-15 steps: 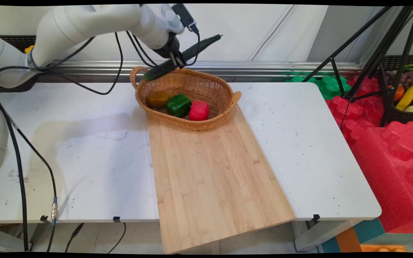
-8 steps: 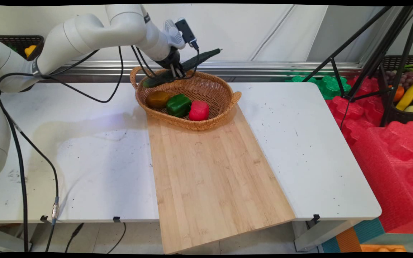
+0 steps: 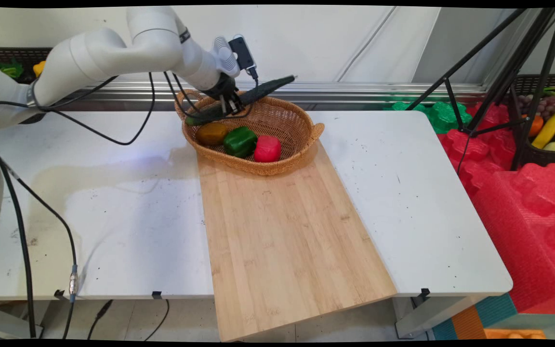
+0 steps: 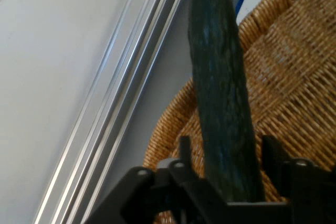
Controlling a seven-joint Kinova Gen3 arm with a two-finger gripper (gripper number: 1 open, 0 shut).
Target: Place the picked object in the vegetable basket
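Observation:
My gripper (image 3: 228, 102) is shut on a long dark green cucumber (image 3: 263, 88), held near its middle and tilted, its right end higher. It hangs over the back left part of an oval wicker basket (image 3: 301, 144); its low end is near the basket's left rim. In the hand view the cucumber (image 4: 220, 103) runs up between my fingers (image 4: 185, 150), with the basket's weave (image 4: 294, 98) behind it. In the basket lie an orange-brown pepper (image 3: 212, 133), a green pepper (image 3: 240, 141) and a red pepper (image 3: 267, 148).
The basket stands at the far end of a wooden board (image 3: 287, 231) laid across the white table (image 3: 113, 217). Black tripod legs (image 3: 480, 72) and red foam (image 3: 523, 202) are to the right. A crate of fruit (image 3: 549, 130) sits at far right.
The gripper has come down and to the left with the cucumber, from above the basket's back rim into the basket's back left part.

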